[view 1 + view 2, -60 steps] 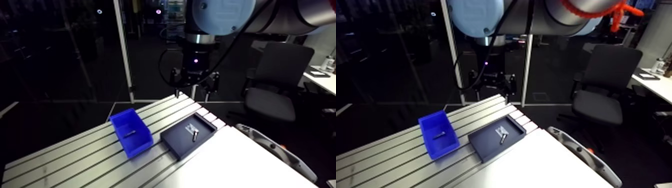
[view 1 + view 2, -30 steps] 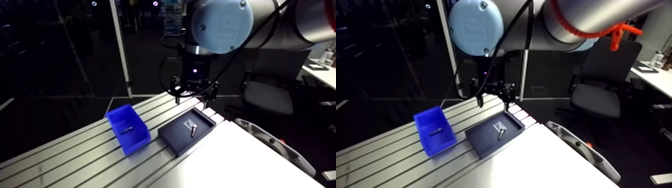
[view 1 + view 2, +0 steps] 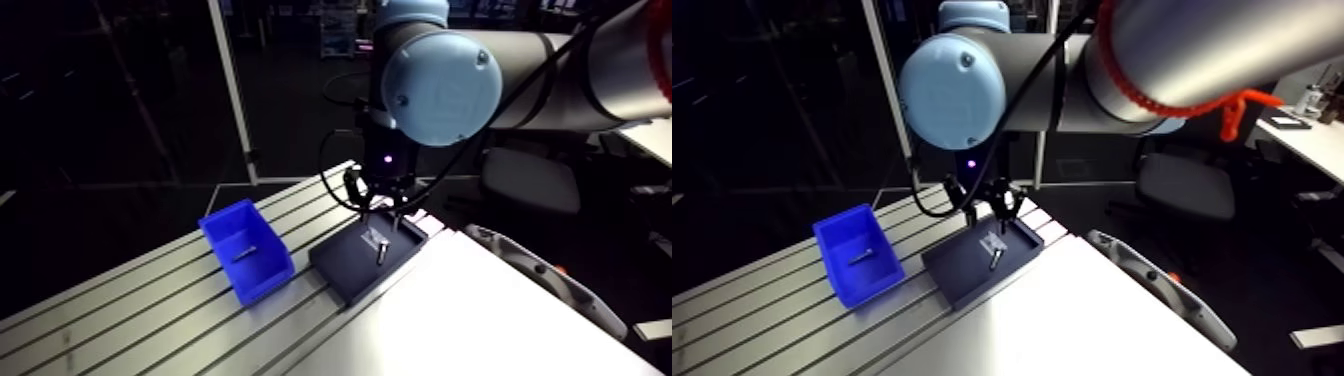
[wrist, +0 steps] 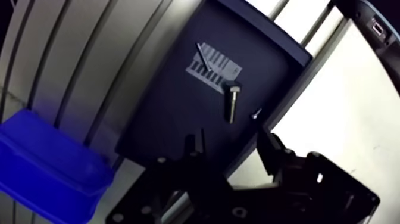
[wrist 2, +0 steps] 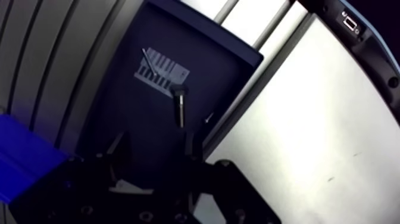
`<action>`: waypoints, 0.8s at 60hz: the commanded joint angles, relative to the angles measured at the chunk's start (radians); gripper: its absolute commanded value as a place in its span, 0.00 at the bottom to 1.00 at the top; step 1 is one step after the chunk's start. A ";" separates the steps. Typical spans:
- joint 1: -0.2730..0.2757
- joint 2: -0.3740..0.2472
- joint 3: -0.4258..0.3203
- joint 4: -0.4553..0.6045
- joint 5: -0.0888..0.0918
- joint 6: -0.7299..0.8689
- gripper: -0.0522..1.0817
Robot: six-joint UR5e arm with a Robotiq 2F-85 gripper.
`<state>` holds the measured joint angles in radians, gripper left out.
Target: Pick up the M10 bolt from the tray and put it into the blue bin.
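My gripper hangs over the dark tray with both fingers spread wide and nothing held between them. In the wrist view the M10 bolt lies flat on the tray floor just ahead of the gap between my fingers. Its hex head points away from me and sits close to a white striped label. A thin pin lies across one end of that label.

In the arm view the tray sits mid-frame on the slotted aluminium table. The blue bin stands left of centre, just beside the tray; I cannot tell whether they touch. A small dark fastener lies on the bin's floor. A white sheet fills the lower right, its edge against the tray.
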<state>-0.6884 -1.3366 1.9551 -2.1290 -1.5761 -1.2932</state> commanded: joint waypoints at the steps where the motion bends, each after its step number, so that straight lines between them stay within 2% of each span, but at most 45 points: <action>1: -0.007 0.009 0.009 -0.019 0.000 0.010 0.47; 26: -0.014 0.036 0.033 -0.069 0.000 0.010 0.51; 48: -0.028 0.056 0.055 -0.104 -0.008 0.008 0.52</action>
<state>-0.7120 -1.2889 1.9995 -2.2197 -1.5810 -1.2846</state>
